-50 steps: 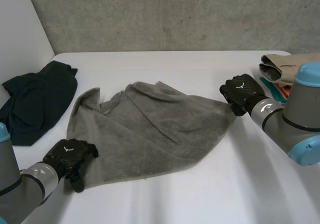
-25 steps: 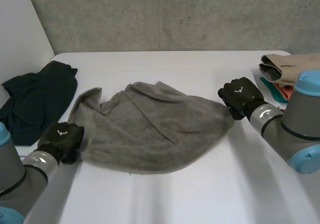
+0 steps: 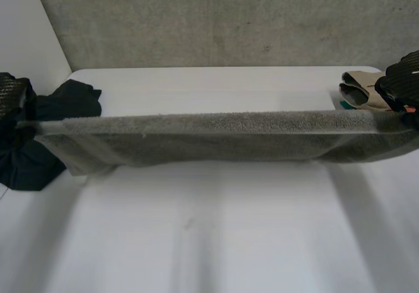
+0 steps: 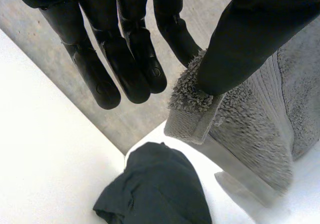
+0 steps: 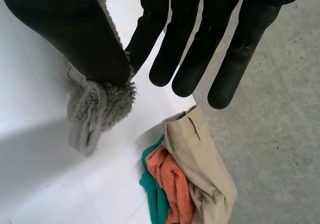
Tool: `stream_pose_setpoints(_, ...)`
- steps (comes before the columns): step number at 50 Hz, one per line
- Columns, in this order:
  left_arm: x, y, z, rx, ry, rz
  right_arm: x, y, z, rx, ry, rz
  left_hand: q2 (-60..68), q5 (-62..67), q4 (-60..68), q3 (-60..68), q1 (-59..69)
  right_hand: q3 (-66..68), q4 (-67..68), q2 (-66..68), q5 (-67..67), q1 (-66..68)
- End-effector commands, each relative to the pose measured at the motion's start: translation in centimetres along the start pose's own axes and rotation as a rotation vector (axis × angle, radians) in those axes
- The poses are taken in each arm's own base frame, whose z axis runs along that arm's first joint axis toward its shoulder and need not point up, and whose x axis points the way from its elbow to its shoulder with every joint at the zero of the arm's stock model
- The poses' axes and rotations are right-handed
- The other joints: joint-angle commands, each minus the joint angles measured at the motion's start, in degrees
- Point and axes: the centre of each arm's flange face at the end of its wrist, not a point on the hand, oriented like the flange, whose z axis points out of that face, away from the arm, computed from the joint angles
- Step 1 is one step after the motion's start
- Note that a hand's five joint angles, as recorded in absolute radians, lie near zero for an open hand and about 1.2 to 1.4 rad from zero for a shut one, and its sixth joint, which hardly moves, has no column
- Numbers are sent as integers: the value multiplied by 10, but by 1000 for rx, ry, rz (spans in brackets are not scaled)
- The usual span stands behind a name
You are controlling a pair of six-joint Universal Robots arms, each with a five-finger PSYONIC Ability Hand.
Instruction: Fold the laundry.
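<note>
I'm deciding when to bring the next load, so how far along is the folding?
Done: maybe the small pile of beige, orange and green cloth. In hand: the grey towel, pinched at its ends by the left robot hand and right robot hand, stretched above the table, no fold yet. Left: folding it, then the crumpled dark garment.

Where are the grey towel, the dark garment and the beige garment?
grey towel [image 3: 216, 136], head view, middle of the stretched cloth
dark garment [image 4: 160, 186], left wrist view, its crumpled middle
beige garment [image 5: 210, 176], right wrist view, its middle
</note>
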Motion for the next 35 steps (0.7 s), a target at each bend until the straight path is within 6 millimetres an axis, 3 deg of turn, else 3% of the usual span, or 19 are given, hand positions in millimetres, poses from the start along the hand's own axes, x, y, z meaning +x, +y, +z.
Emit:
stream_pose_setpoints(1,9,28,18,-164,77,-33,-24,10,14,-29,-105,7,115,140,114,119,154,119,114,127,137,163)
stream_pose_setpoints(7,41,62,40,-301,189,23,-53,32,51,-164,-198,-22,115,140,114,119,154,119,114,127,137,163)
stream_pose_setpoints(13,47,72,81,-261,152,92,-66,36,99,-176,-142,-25,115,140,114,119,154,119,114,127,137,163)
stream_pose_setpoints(16,38,57,117,-135,60,95,-59,27,128,-116,-29,-6,115,140,114,119,154,119,114,127,137,163)
stream_pose_setpoints(17,30,44,133,-53,4,83,-51,14,141,-48,48,13,115,140,114,119,154,119,114,127,137,163)
stream_pose_setpoints(20,15,15,155,106,-93,44,-30,-11,156,88,196,60,115,140,114,119,154,119,114,127,137,163)
stream_pose_setpoints(21,6,-5,165,209,-151,17,-11,-29,160,199,304,103,115,140,114,119,154,119,114,127,137,163)
stream_pose_setpoints(24,-10,-33,176,358,-233,-37,14,-54,159,374,450,165,115,140,114,119,154,119,114,127,137,163)
stream_pose_setpoints(25,-19,-47,178,433,-283,-71,32,-70,152,500,547,198,115,140,114,119,154,119,114,127,137,163)
stream_pose_setpoints(29,-36,-70,181,557,-355,-137,55,-97,134,734,703,225,115,140,114,119,154,119,114,127,137,163)
stream_pose_setpoints(35,-29,-60,183,483,-288,-136,45,-100,134,745,662,218,115,140,114,119,154,119,114,127,137,163)
